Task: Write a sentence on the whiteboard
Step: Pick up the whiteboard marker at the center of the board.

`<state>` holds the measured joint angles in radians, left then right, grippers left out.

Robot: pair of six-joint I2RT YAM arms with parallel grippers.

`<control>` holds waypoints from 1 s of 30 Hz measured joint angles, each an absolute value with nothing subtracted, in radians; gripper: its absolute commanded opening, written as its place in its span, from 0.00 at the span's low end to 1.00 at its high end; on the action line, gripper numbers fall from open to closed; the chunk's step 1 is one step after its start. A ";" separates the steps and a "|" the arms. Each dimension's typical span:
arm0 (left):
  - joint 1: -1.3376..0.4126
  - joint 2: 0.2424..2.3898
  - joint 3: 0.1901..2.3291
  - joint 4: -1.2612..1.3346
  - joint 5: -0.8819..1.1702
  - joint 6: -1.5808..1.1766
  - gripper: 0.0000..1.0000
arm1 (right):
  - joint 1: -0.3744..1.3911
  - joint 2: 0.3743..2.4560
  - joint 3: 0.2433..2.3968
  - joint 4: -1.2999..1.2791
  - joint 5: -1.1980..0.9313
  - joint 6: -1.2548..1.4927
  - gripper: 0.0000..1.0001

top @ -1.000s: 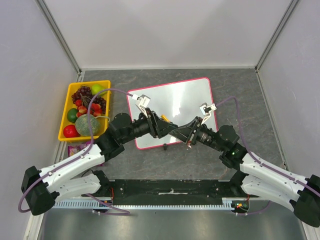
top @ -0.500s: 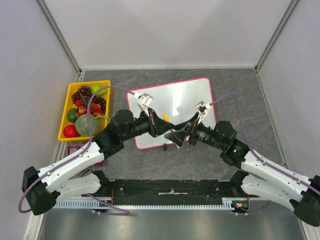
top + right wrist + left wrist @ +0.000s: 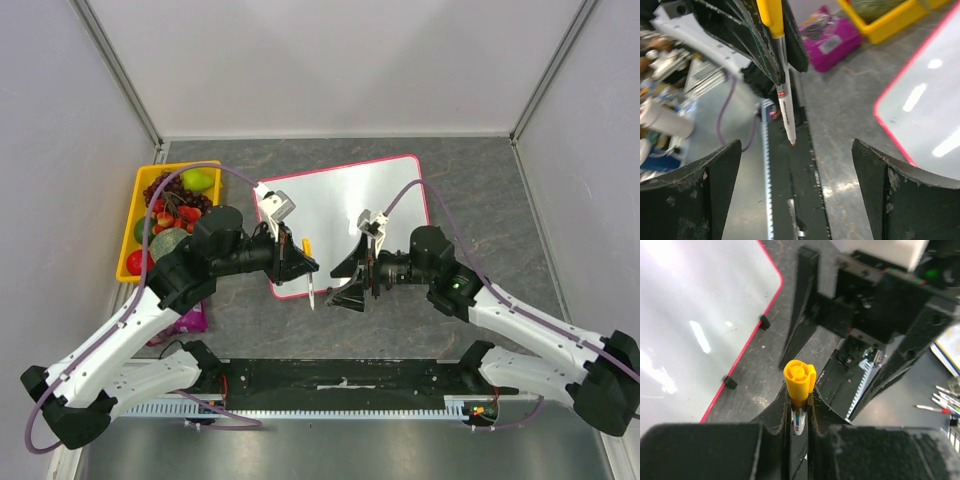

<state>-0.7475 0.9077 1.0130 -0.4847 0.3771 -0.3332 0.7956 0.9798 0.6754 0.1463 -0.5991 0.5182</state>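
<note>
The whiteboard (image 3: 350, 205) lies flat on the grey table, white with a pink-red frame, and it also shows in the left wrist view (image 3: 690, 315) and the right wrist view (image 3: 935, 100). The sentence is out of view; the board surface that shows is plain white. My left gripper (image 3: 302, 266) is shut on a marker (image 3: 310, 285) just past the board's near left corner. The marker's yellow end (image 3: 799, 380) sticks out between the left fingers and its bare tip (image 3: 791, 143) points down. My right gripper (image 3: 346, 286) faces it, open, with nothing between its fingers (image 3: 690, 200).
A yellow tray (image 3: 128, 215) of fruit stands left of the board. A pink packet (image 3: 190, 320) lies below it, seen also in the right wrist view (image 3: 832, 37). The black base rail (image 3: 340, 375) runs along the near edge. Two small black feet (image 3: 730, 382) stick out from the board's near edge.
The right gripper opened and let go of the marker. The left gripper shut on it and carried it left, toward the board's near left corner.
</note>
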 measured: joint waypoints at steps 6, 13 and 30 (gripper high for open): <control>-0.748 0.905 1.057 -0.499 0.550 -0.290 0.02 | 0.823 1.105 0.675 0.349 -0.842 0.616 0.75; -0.748 0.923 1.060 -0.488 0.670 -0.282 0.02 | 0.856 1.148 0.674 0.482 -0.900 0.689 0.56; -0.741 0.932 1.044 -0.461 0.719 -0.279 0.43 | 0.881 1.205 0.673 0.546 -0.941 0.682 0.00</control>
<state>-0.7406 0.9321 1.0435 -0.4614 0.7193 -0.2790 0.8814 1.2045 0.6735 0.5465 -0.9413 0.6823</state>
